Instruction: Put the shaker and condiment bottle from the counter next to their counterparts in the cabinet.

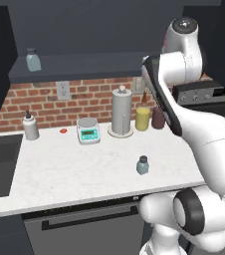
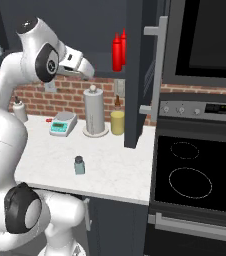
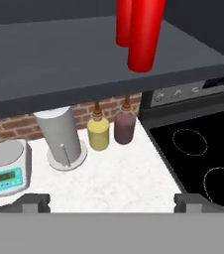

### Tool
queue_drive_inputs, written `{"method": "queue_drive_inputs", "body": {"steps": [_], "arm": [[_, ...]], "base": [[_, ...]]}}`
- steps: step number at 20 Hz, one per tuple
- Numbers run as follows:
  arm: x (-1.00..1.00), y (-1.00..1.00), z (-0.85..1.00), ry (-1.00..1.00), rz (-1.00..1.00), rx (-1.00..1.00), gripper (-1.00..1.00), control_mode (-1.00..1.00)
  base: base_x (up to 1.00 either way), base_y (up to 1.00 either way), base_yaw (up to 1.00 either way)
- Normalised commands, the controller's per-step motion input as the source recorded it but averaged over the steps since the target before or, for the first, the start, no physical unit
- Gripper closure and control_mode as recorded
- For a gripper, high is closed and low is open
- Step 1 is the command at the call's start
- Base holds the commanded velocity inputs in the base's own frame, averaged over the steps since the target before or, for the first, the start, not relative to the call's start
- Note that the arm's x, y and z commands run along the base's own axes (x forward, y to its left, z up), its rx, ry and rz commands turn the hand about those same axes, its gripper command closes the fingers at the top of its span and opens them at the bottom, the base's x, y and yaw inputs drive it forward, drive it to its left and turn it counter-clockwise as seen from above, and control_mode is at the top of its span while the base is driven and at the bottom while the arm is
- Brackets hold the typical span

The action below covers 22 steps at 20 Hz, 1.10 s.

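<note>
Nearest the base cameras, the small squat pale blue-grey translucent shaker [image 1: 143, 165] with its dark grey cap is standing upright on the white marble counter [image 1: 74, 169], cap pointing up and long axis vertical, with bare counter all around it and the front edge close by. 2 slim bright red squeeze bottles are standing upright and touching, or nearly so, on the long flat grey shelf board [image 3: 74, 59] of the dark charcoal cabinet [image 2: 135, 75], near its right end: the front condiment bottle [image 3: 144, 34] is overlapping its counterpart [image 3: 124, 22], and in the right base view their cone nozzles are pointing straight up. A matching blue-grey jar [image 1: 33, 60] is sitting near the shelf's left end, with a long stretch of open board between it and the red pair. The two-finger gripper [image 3: 111, 202] is hovering beside the shelf with its fingertips [image 3: 34, 201] standing wide apart, gripping nothing. Below, a grey paper-towel holder [image 3: 62, 136], a yellow jar [image 3: 98, 133], a maroon jar [image 3: 125, 126] and a small kitchen scale [image 3: 6, 166] are lining the brick wall.
</note>
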Motion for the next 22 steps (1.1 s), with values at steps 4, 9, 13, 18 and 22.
{"method": "queue_drive_inputs", "body": {"steps": [4,9,13,18,22], "arm": [[-0.16,0.77,-0.33,0.0,-0.36,0.0,-1.0,-1.0],[-0.19,0.52,-0.1,0.0,-0.37,0.02,-1.0,-1.0],[-0.28,0.35,-0.02,0.0,-0.38,0.06,-1.0,-1.0],[-0.24,0.25,-0.05,0.0,-0.38,0.09,-1.0,-1.0],[-0.16,0.17,-0.12,0.0,-0.4,0.15,-1.0,-1.0]], "base": [[0.0,0.0,0.0],[0.0,0.0,0.0],[0.0,0.0,0.0],[0.0,0.0,0.0],[0.0,0.0,0.0]]}}
